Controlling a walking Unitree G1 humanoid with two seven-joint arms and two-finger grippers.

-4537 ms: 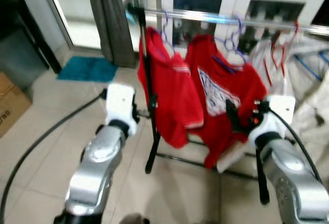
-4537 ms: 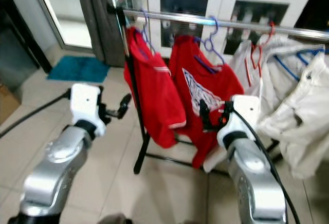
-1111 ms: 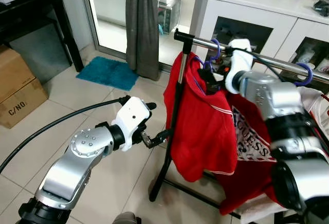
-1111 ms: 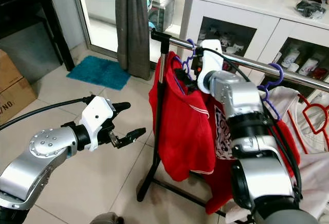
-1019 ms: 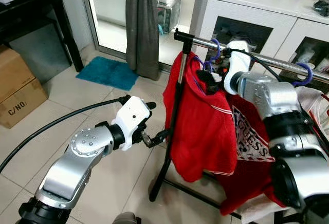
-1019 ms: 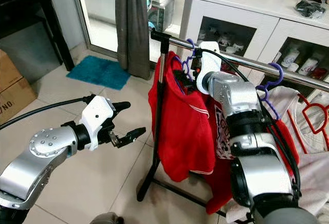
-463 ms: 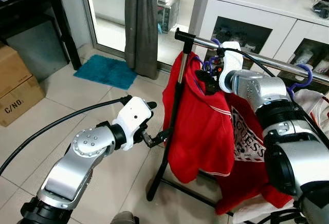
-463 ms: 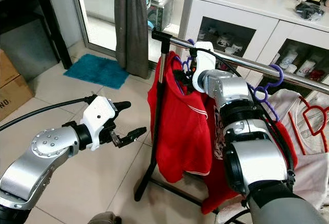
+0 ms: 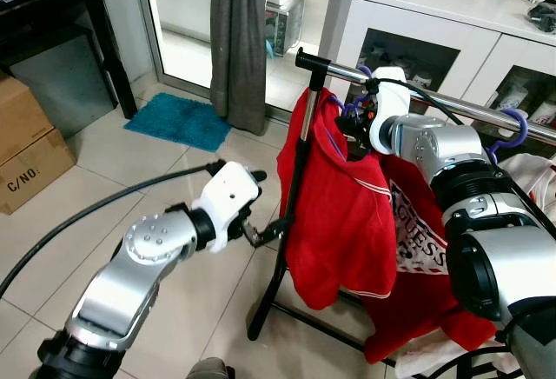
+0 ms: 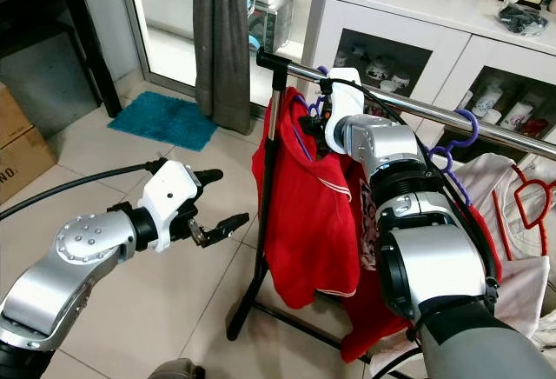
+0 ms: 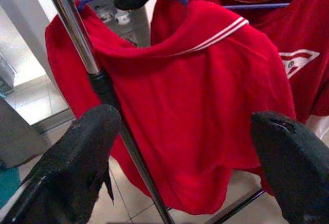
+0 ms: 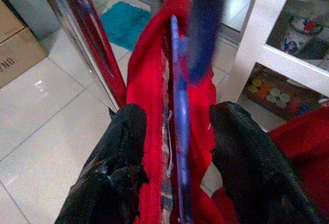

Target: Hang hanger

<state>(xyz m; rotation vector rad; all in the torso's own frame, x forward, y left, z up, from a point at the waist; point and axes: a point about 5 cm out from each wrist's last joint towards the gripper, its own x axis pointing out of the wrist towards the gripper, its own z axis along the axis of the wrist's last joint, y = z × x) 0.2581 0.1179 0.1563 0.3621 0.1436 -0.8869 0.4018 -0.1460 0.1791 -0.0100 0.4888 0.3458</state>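
A red shirt point(image 9: 339, 214) hangs on a purple hanger point(image 12: 177, 106) whose hook point(image 9: 363, 73) sits over the metal rail point(image 9: 460, 109) next to the black end post point(image 9: 295, 162). My right gripper point(image 9: 352, 123) is up at the hanger's neck, just under the rail. In the right wrist view its fingers point(image 12: 121, 157) stand open on either side of the hanger bar and the shirt collar. My left gripper point(image 9: 269, 202) is open and holds nothing. It hovers at mid height to the left of the post, pointing at the shirt point(image 11: 195, 95).
A second red printed shirt point(image 9: 417, 249) hangs further right on another purple hanger point(image 9: 512, 123). A white cabinet point(image 9: 434, 23) stands behind the rack. Cardboard boxes point(image 9: 26, 153), a teal mat point(image 9: 178, 120) and a grey curtain point(image 9: 239, 40) lie to the left. A black cable point(image 9: 95, 214) trails off my left arm.
My right arm has moved level to the hanger's neck under the rail, and in the last second it only edged slightly. The left gripper has stayed open but has moved level and turned.
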